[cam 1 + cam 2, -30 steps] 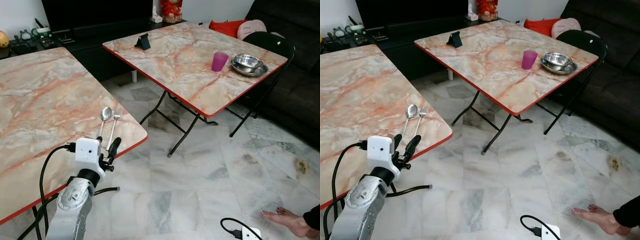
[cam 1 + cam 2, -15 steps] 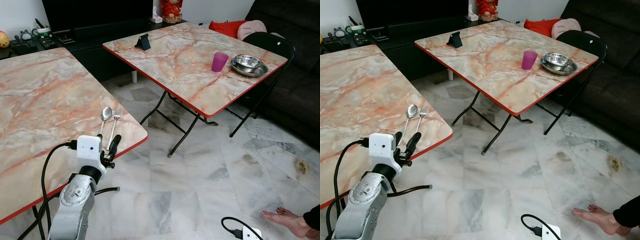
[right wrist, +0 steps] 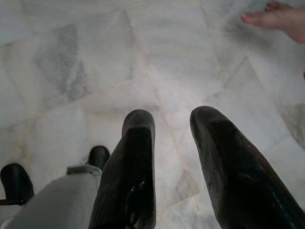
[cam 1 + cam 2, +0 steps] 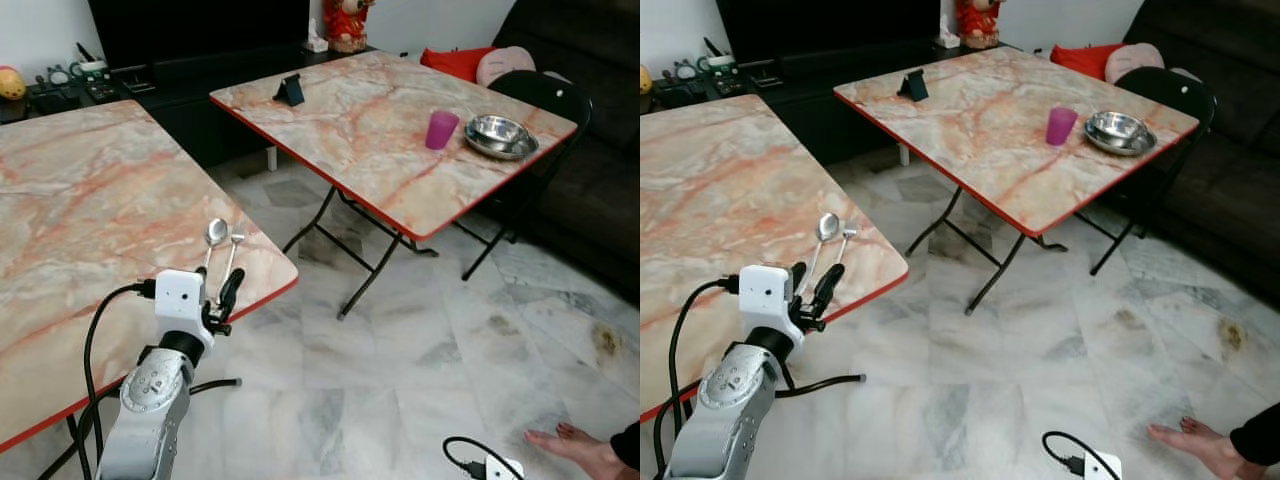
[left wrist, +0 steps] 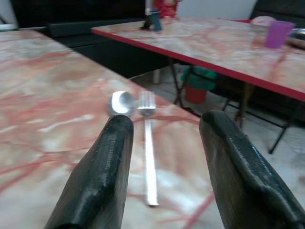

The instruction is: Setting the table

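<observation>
Two tables, floor between
Near table (image 4: pixel 80 220) at left: spoon (image 4: pixel 214 238) left of fork (image 4: pixel 231 256), side by side by its right corner, left gripper (image 4: pixel 218 300) just before them. Far table (image 4: pixel 370 120) behind, right: stand (image 4: pixel 290 90) at back, cup (image 4: pixel 440 130) left of bowl (image 4: pixel 501 136); chair (image 4: pixel 545 95) behind it

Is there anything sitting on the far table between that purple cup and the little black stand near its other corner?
No. Between the purple cup and the black stand the far table is bare marble, as the left eye view shows.
</observation>
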Tool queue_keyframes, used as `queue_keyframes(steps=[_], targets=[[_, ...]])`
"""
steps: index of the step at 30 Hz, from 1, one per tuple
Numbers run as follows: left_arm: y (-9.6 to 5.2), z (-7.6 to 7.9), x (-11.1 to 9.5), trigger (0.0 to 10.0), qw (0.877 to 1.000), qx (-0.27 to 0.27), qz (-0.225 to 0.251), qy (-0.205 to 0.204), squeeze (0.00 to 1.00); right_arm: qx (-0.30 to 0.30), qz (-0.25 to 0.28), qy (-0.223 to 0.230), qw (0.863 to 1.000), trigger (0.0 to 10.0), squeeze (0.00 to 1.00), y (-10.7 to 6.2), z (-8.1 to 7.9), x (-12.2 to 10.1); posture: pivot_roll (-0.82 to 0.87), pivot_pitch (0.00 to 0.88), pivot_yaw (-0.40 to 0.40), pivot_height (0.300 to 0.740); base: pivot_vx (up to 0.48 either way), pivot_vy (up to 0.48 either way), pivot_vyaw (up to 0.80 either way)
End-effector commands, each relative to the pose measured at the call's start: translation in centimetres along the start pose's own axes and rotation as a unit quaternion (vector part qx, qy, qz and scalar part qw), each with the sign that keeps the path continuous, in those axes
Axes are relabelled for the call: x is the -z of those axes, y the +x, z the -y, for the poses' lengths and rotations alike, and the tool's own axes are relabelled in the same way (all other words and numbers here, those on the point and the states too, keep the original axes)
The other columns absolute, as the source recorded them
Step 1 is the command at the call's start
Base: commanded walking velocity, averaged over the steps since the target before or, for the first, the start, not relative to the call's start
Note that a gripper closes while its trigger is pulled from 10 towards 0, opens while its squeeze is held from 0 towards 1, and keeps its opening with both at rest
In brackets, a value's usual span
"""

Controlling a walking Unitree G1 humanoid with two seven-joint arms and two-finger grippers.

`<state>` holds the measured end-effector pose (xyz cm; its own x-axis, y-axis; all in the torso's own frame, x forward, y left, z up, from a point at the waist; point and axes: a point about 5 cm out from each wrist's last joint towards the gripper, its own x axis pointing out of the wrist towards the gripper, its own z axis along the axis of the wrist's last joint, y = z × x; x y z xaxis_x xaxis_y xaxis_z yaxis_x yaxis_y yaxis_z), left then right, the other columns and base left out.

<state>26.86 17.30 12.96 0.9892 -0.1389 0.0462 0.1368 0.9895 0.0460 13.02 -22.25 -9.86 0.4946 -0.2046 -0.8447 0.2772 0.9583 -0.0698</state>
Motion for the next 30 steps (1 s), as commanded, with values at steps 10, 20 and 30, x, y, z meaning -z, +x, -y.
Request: queue_keyframes(steps=[10,20,30], targets=[[0.1,-0.3,0.2,10.0,1.0,-0.004,-0.004,0.011,0.0,0.001,0.008,0.013,1.0,10.0,0.0,0.0,0.2,-0.3,0.1,0.0,-0.096,0.74,0.357,0.0,0.0],[0.5,0.5,0.3,10.0,1.0,0.023,-0.009,0.013,0.0,-0.001,0.008,0.013,1.0,10.0,0.0,0.0,0.2,-0.3,0.1,0.0,-0.096,0.74,0.136,0.0,0.0],[1.0,0.6,0.8,10.0,0.999,0.016,-0.021,0.019,0.0,-0.002,0.007,0.016,1.0,10.0,0.0,0.0,0.2,-0.3,0.1,0.0,-0.094,0.74,0.0,0.0,0.0]])
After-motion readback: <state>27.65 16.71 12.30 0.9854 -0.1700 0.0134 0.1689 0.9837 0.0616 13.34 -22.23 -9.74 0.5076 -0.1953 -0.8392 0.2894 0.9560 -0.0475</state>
